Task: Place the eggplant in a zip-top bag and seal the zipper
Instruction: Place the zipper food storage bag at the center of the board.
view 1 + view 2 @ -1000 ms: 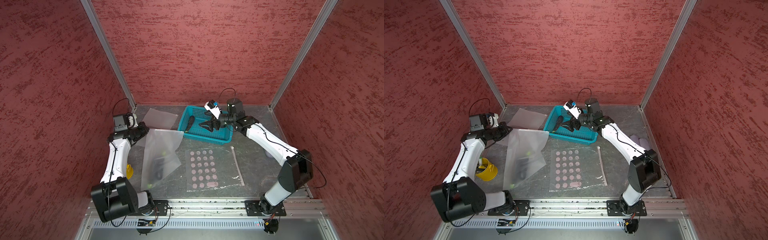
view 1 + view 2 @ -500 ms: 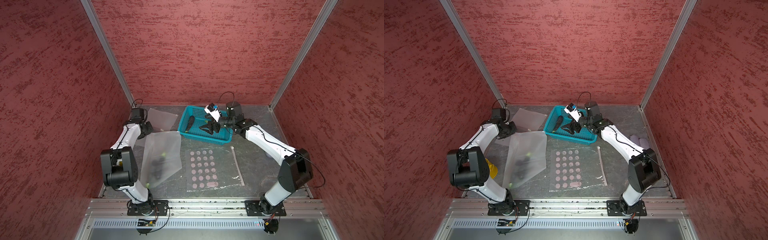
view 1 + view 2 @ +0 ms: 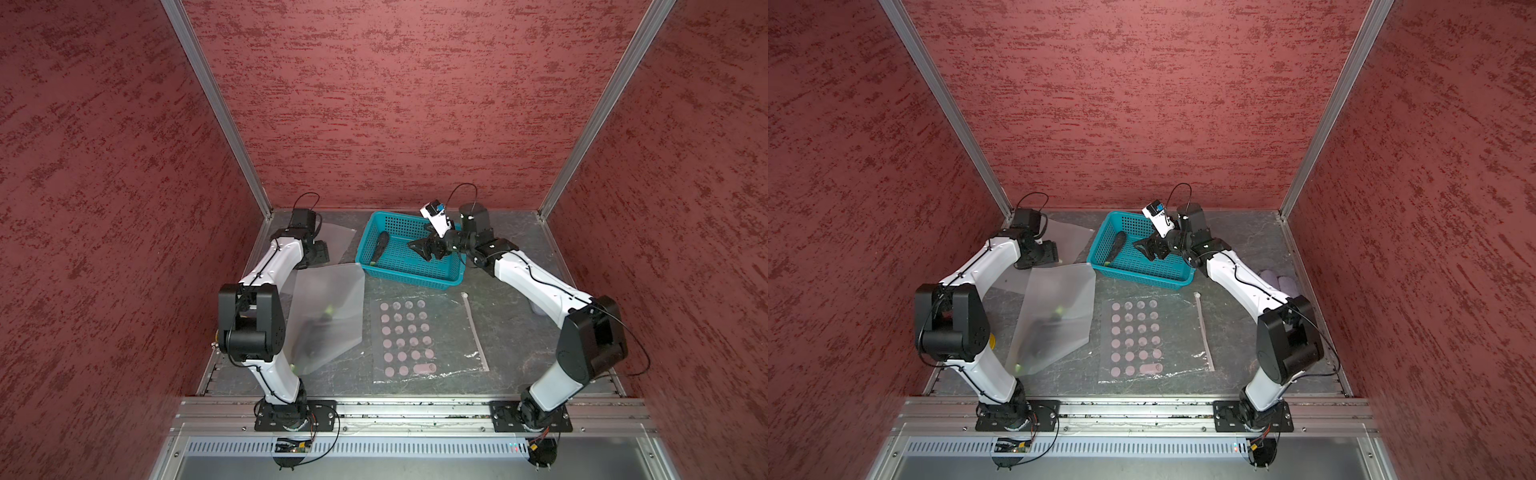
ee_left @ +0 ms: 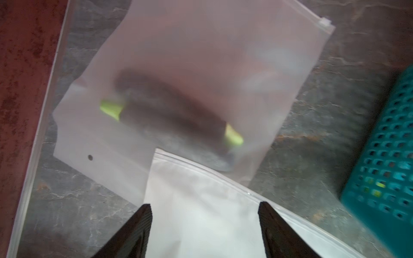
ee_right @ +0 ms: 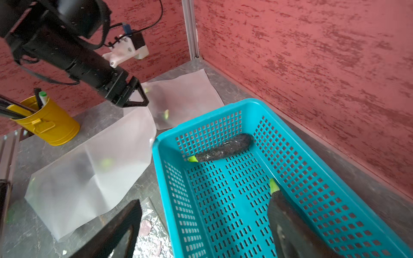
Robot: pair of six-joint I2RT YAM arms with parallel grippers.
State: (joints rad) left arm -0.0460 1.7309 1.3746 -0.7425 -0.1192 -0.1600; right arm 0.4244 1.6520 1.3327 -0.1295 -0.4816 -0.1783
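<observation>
I counted two frosted bags, a back bag (image 3: 338,237) and a near bag (image 3: 332,299), plus one basket (image 3: 411,278), one yellow cup (image 5: 48,125) and one dotted sheet (image 3: 449,332). Two eggplants (image 5: 223,148) (image 5: 279,201) lay in the basket, and two more eggplants (image 4: 145,84) (image 4: 156,125) showed through the back bag; the near bag's I could not count.

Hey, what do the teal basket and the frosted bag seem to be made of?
Teal basket: likely moulded rigid plastic, slight sheen, regular grid of holes.
Bag: thin plastic film, frosted matte; eggplants inside show blurred, and it creases.
</observation>
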